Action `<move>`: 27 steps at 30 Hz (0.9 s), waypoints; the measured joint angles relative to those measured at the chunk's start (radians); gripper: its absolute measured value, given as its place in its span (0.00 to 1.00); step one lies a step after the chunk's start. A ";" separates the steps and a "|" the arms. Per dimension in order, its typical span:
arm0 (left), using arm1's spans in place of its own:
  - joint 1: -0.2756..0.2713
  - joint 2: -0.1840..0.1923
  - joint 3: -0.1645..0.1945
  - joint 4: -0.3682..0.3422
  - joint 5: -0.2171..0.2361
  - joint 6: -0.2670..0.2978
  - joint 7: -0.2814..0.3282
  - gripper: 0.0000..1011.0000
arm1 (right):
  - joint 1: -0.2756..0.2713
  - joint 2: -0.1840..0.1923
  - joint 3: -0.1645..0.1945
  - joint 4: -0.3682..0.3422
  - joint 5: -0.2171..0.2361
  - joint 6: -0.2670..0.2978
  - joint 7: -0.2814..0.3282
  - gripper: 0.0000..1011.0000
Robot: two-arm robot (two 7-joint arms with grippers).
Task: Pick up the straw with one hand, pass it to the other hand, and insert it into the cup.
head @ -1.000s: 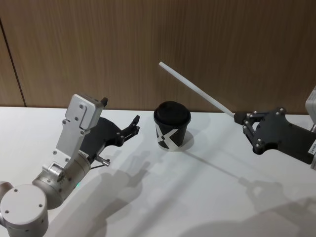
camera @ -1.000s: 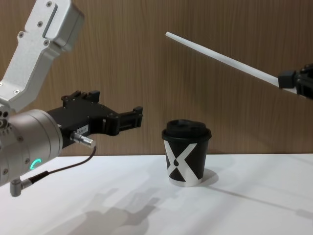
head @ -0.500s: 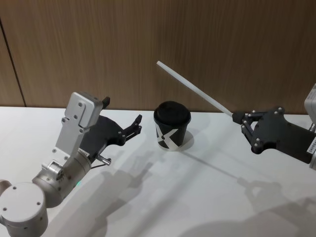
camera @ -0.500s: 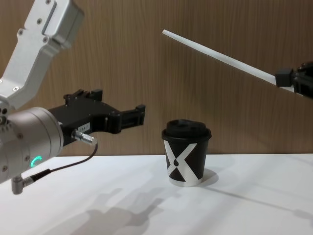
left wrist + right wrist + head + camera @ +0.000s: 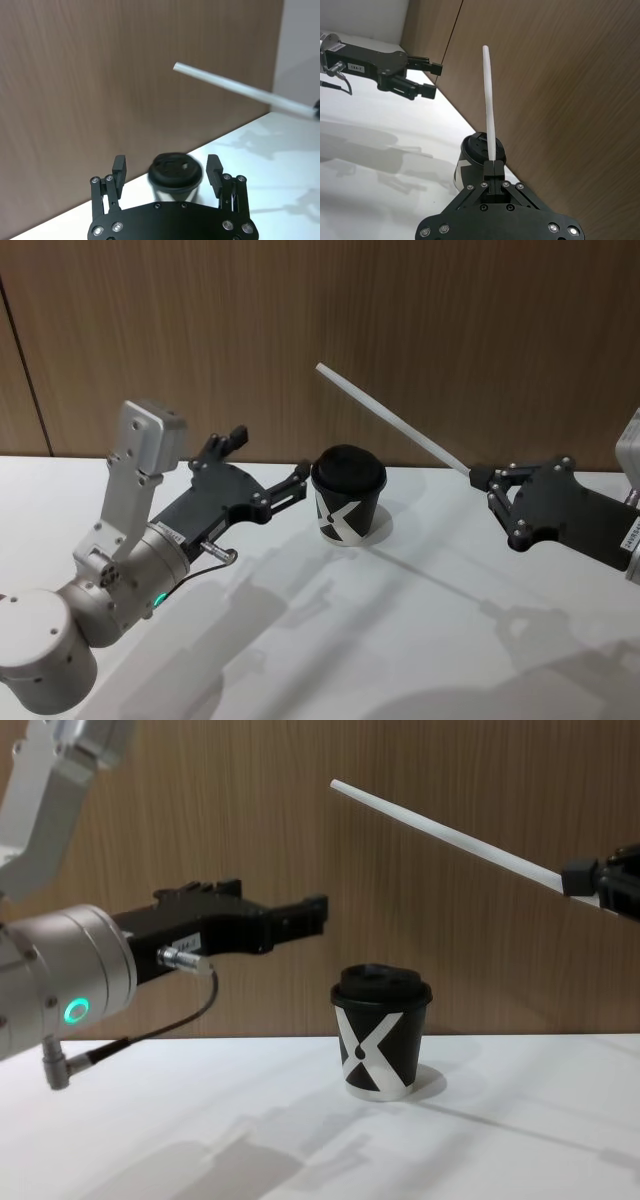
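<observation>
1. Straw (image 5: 394,420): a white tube held in the air, clear of the worktop (image 5: 400,640). It slants up from its lower end on the right to a free tip high above the cup's left side, as I see it in the chest view.
2. Right gripper (image 5: 480,480): it hangs over the worktop's right side, with its fingers clenched on the straw's lower end. In the right wrist view the straw runs straight out from between the closed fingertips.
3. Cup (image 5: 348,505): black with a white X mark and a black domed lid. It stands upright near the middle of the worktop's back edge, below the straw and apart from it.
4. Left gripper (image 5: 270,455): it is raised over the worktop left of the cup and points toward it. Its fingers are spread and grasp nothing. In the chest view its fingertips sit above lid height, well below the straw's free tip.
5. Left wrist: a silver cylinder with a green ring (image 5: 75,1011) and a dark cable (image 5: 150,1035) looping beneath it.
6. Wall (image 5: 450,320): wood panelling directly behind the worktop's back edge.
</observation>
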 joint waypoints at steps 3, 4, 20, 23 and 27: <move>-0.002 -0.005 -0.009 -0.002 -0.046 0.000 -0.042 0.99 | 0.000 0.000 0.000 0.000 0.000 0.000 0.000 0.00; -0.003 -0.006 -0.012 -0.002 -0.057 0.000 -0.052 0.99 | 0.000 0.000 0.000 0.000 0.000 0.000 0.000 0.00; -0.034 -0.045 -0.031 0.027 -0.293 0.019 -0.267 0.99 | 0.000 0.000 0.000 0.000 0.000 0.000 0.000 0.00; -0.040 -0.053 -0.030 0.038 -0.319 0.024 -0.287 0.99 | 0.000 0.000 0.000 0.000 0.000 0.000 0.000 0.00; -0.054 -0.072 -0.027 0.061 -0.366 0.036 -0.314 0.99 | 0.000 0.000 0.000 0.000 0.000 0.000 0.000 0.00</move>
